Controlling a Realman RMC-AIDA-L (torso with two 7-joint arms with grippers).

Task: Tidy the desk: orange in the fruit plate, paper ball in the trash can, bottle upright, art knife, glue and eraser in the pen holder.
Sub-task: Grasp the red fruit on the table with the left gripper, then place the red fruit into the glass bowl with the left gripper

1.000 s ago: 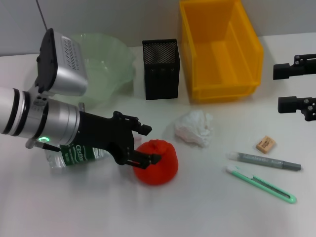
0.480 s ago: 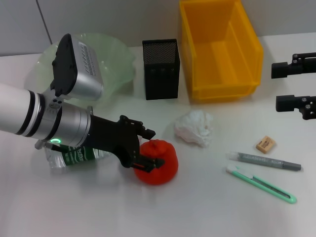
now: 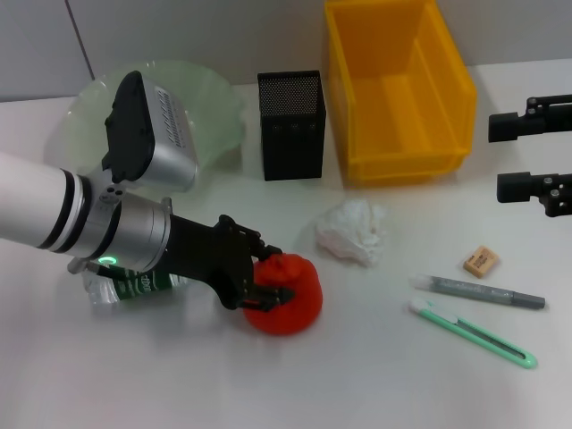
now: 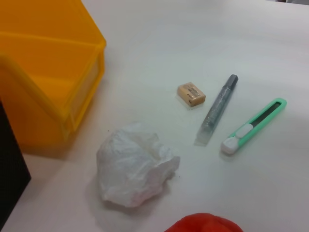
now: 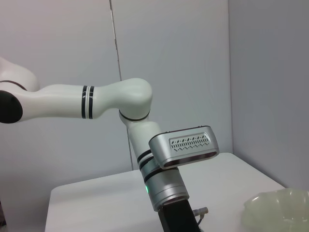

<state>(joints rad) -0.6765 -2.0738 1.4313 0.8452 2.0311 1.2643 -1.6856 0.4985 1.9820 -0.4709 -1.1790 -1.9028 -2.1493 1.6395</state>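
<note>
Between the jaws: orange [image 3: 288,293], sitting on the desk [image 3: 375,375], its near side inside the left gripper [image 3: 259,284].
Jaw state (left): fingers set around the orange's left flank, one over the top edge, one lower; part open and still closing, touching or nearly so. Firm grip not confirmed; orange not lifted.
Handling (judged): round, fairly firm, moderate weight, skin a little slick. Take it across the widest girth, not the stem bump; moderate squeeze so it does not roll out.
Just beyond the jaws: paper ball [image 3: 351,230], light and crushable, apart from the orange.
Behind the jaws, under the wrist: bottle [image 3: 134,286] lying on its side, green label showing.
Past the wrist, far left: plate [image 3: 214,107], pale green, the orange's destination.
Ahead and far: holder [image 3: 291,125], black mesh; yellow bin [image 3: 398,89] beside it.
Off to the jaws' right: eraser [image 3: 481,261], glue [image 3: 478,292], knife [image 3: 474,333], loosely grouped, apart from each other.
Right gripper [image 3: 536,161]: parked at the desk's right edge, fingers well apart, holding nothing.
</note>
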